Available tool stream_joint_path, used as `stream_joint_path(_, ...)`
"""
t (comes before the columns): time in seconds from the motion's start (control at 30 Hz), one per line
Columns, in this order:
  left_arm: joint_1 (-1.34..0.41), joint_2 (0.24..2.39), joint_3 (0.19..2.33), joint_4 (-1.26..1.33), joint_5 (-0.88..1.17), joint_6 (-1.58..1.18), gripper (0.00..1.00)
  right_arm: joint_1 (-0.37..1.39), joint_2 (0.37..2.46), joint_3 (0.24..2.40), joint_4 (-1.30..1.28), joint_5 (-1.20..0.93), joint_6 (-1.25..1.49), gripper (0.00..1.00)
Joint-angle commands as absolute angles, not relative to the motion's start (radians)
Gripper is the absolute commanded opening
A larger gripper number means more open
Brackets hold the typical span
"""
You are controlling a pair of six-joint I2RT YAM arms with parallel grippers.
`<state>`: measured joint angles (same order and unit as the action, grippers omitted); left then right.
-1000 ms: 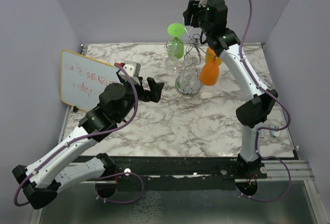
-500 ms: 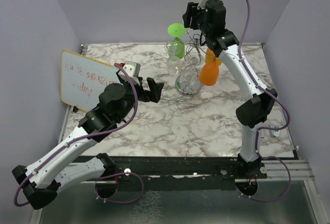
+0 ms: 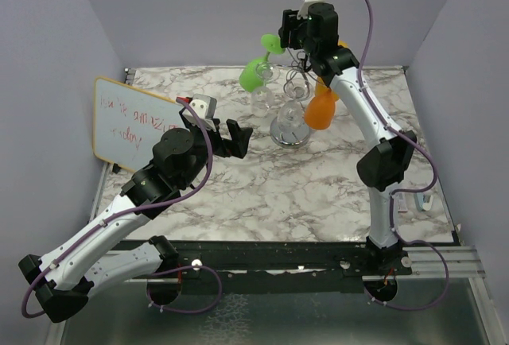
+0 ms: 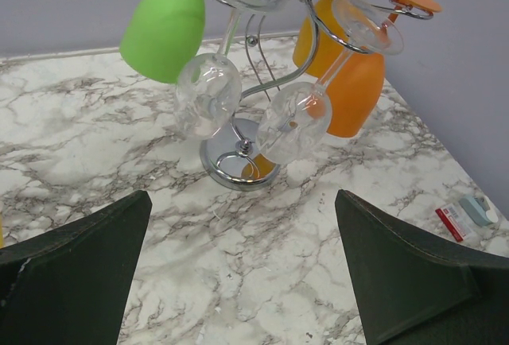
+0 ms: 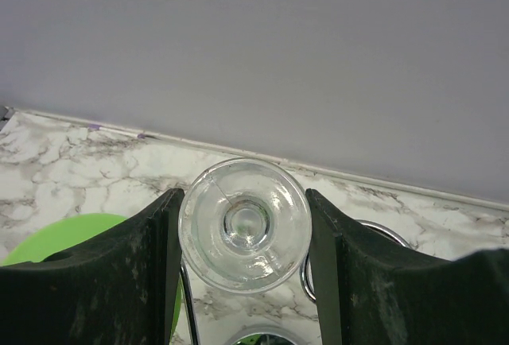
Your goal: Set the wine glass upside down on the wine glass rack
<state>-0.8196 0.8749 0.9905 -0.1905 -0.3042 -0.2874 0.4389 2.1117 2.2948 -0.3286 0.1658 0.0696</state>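
Right arm has moved down and a bit left since the earlier frame, and the green glass (image 3: pixel 254 76) now swings out tilted on the left side of the rack (image 3: pixel 290 129). The right tool (image 5: pixel 244 230) is up at the top of the rack, fingers snug against both sides of the wine glass (image 4: pixel 208 94) foot, so it's holding it. That glass hangs bowl-down off a rack arm, beside the green one, two other clear glasses (image 4: pixel 293 122) and the orange glasses (image 3: pixel 320 112). Left tool (image 4: pixel 238 281) is spread wide, hovering over the marble counter (image 3: pixel 278 194), well apart from the rack.
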Motion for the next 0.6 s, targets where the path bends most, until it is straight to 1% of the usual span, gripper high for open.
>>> stream_joint_path(0.0,-0.820,0.863,0.983,-0.207,-0.317,-0.278,0.99,0.435,2.107,2.332,-0.288,0.157,0.051,0.01)
stream_joint_path(0.13,-0.820,0.862,0.982,-0.207,-0.315,-0.279,0.99,0.437,2.068,2.284,-0.280,0.162,0.053,0.01)
stream_joint_path(0.57,-0.820,0.856,0.976,-0.204,-0.307,-0.293,0.99,0.436,2.044,2.313,-0.391,0.173,0.041,0.01)
